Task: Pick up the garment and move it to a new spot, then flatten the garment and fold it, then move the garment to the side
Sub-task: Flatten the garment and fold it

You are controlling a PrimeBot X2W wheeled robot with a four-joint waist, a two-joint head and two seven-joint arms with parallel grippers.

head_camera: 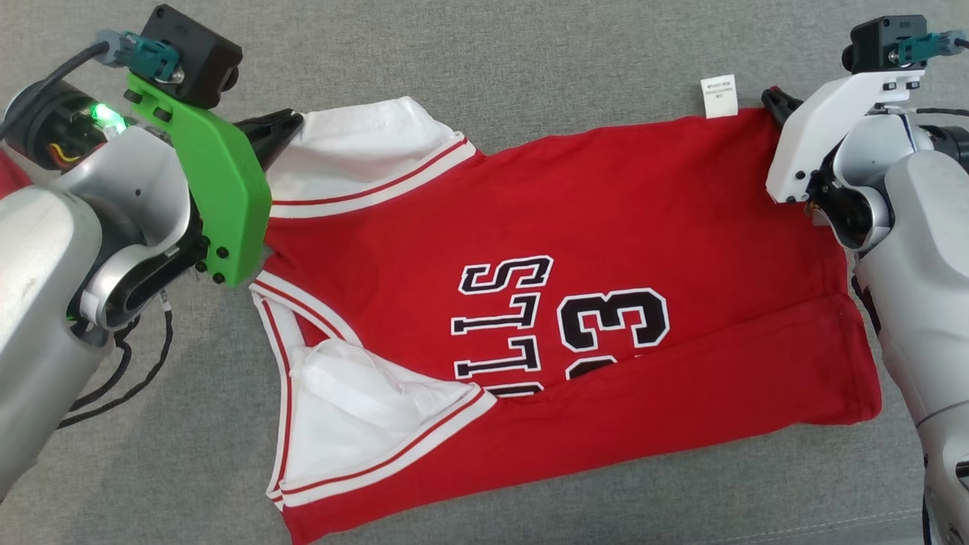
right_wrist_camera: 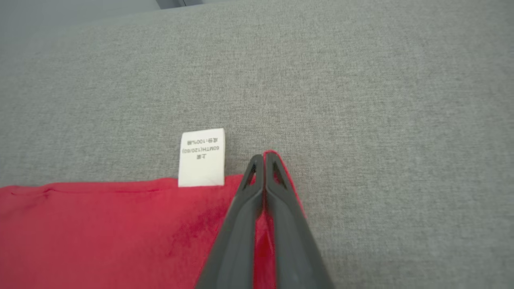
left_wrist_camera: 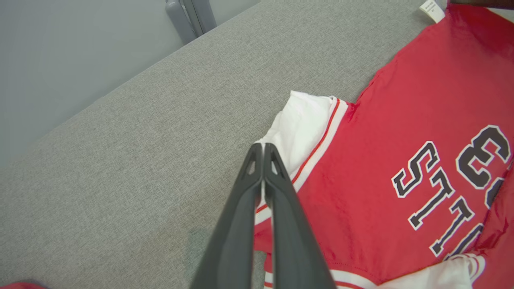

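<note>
The garment (head_camera: pixel 606 227) is a red jersey with white trim, white sleeve parts and black-and-white lettering. It lies spread across a grey fabric surface, its lower edge folded up over the print. My left gripper (head_camera: pixel 291 125) is shut on the white sleeve corner at the upper left. In the left wrist view its fingers (left_wrist_camera: pixel 263 146) pinch that white cloth beside the red body (left_wrist_camera: pixel 401 120). My right gripper (head_camera: pixel 772 98) is shut on the red hem corner at the upper right, next to a white care label (head_camera: pixel 718 96). In the right wrist view, red cloth (right_wrist_camera: pixel 100 224) shows between the closed right gripper's (right_wrist_camera: pixel 264 156) fingers.
The grey upholstered surface (head_camera: pixel 530 60) runs all round the garment. Its far edge (left_wrist_camera: pixel 120 86) drops off to a pale floor with a metal post (left_wrist_camera: pixel 188 16). A bit of another red cloth (head_camera: pixel 11 174) lies at the far left by my left arm.
</note>
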